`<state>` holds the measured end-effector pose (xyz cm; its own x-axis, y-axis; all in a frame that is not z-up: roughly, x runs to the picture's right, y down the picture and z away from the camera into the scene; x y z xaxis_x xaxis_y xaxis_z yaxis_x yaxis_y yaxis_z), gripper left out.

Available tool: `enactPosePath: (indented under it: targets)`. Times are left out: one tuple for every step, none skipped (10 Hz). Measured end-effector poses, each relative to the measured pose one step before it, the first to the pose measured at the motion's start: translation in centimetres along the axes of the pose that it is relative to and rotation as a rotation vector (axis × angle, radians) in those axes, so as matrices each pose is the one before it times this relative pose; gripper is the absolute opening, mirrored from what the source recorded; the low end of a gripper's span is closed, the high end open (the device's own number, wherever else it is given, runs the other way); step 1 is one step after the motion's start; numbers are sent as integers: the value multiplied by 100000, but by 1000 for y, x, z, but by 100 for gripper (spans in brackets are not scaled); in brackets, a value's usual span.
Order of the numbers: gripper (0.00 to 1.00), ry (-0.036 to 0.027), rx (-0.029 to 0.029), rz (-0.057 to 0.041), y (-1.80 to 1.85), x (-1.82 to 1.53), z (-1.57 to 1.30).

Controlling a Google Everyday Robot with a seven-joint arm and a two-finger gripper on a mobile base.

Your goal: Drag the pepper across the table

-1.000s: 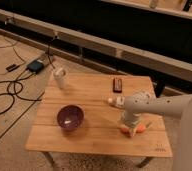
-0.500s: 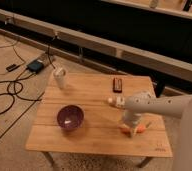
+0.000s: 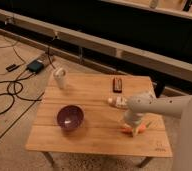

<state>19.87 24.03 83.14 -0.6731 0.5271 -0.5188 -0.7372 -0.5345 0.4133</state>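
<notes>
Covering pepper (image 3: 140, 129): hand (image 3: 132, 125), grip unclear; white bottle (image 3: 117, 102) just behind, purple bowl (image 3: 59, 116) well apart.

A purple bowl (image 3: 70, 117) stands apart from a pale cup (image 3: 60, 78), a dark bar (image 3: 118, 84), and a white bottle (image 3: 117, 102) beside the hand (image 3: 132, 127).

No legible text. Gripper (image 3: 131, 126) at pepper (image 3: 140, 129) on table (image 3: 94, 137).
</notes>
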Motion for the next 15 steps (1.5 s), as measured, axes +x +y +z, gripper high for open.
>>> enactPosePath:
  targets:
    - [47, 12, 16, 192, 2, -2, 23]
    - [38, -36, -7, 102, -54, -5, -55]
    - [25, 502, -578, 545, 69, 205, -165]
    - [17, 395, -129, 301, -91, 164, -114]
    - [5, 487, -295, 190, -85, 226, -299]
    - [0, 344, 117, -2, -192, 191, -249]
    - [0, 410, 418, -14, -248, 198, -70]
    - [0, 303, 178, 89, -164, 121, -69]
    - [0, 739, 695, 149, -493, 233, 84]
    - [0, 909, 832, 7, -663, 351, 128]
    - [0, 739, 312, -89, -410, 345, 76]
    - [0, 1193, 482, -439, -518, 733, 245]
    - [0, 1113, 559, -803, -475, 939, 170]
    - [0, 752, -55, -1501, -314, 1138, 70]
    - [0, 642, 159, -987, -384, 1193, 18]
